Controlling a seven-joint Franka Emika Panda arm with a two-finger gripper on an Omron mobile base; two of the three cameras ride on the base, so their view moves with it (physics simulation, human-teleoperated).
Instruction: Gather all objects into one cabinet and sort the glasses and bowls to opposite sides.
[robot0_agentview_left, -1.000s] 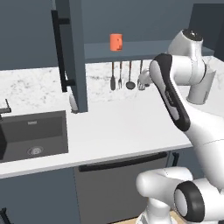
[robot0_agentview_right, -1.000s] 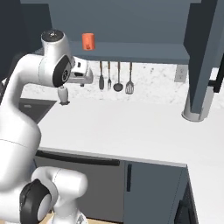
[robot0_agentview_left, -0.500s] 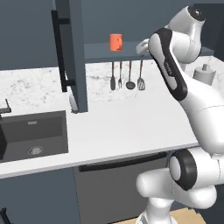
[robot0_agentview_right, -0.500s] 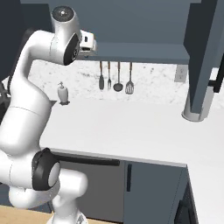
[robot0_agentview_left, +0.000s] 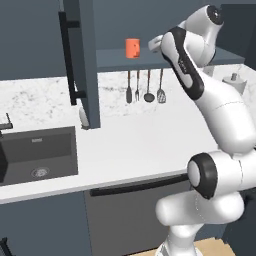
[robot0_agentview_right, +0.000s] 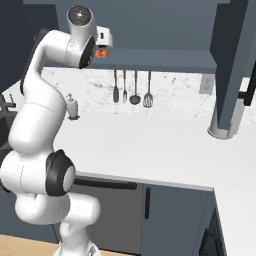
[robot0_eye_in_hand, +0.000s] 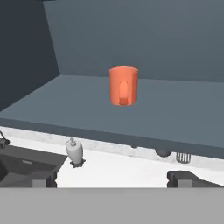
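- Left base view: the orange mug (robot0_agentview_left: 132, 48) stands upright on the floor of the open cabinet (robot0_agentview_left: 170, 59), toward its left end, just right of the open door (robot0_agentview_left: 82, 60) with its long black bar handle (robot0_agentview_left: 69, 60). The arm is raised high, and the hand (robot0_agentview_left: 155, 45) sits level with the mug, near it on the right and clear of it. Four utensils (robot0_agentview_left: 147, 87) hang on the wall under the cabinet, above the white worktop (robot0_agentview_left: 140, 145); the sink (robot0_agentview_left: 37, 155) is set into the worktop's left end.
- Right base view: the hand (robot0_agentview_right: 102, 42) is up at the cabinet's front edge, hiding most of the mug, of which a sliver of orange (robot0_agentview_right: 101, 53) shows. A soap dispenser (robot0_agentview_right: 73, 107) stands at the back edge of the worktop (robot0_agentview_right: 150, 140).
- Hand view: the mug (robot0_eye_in_hand: 123, 85) stands straight ahead on the cabinet floor (robot0_eye_in_hand: 183, 113), set back from its front edge, handle facing the camera. The two fingertips (robot0_eye_in_hand: 183, 178) sit wide apart, holding nothing.
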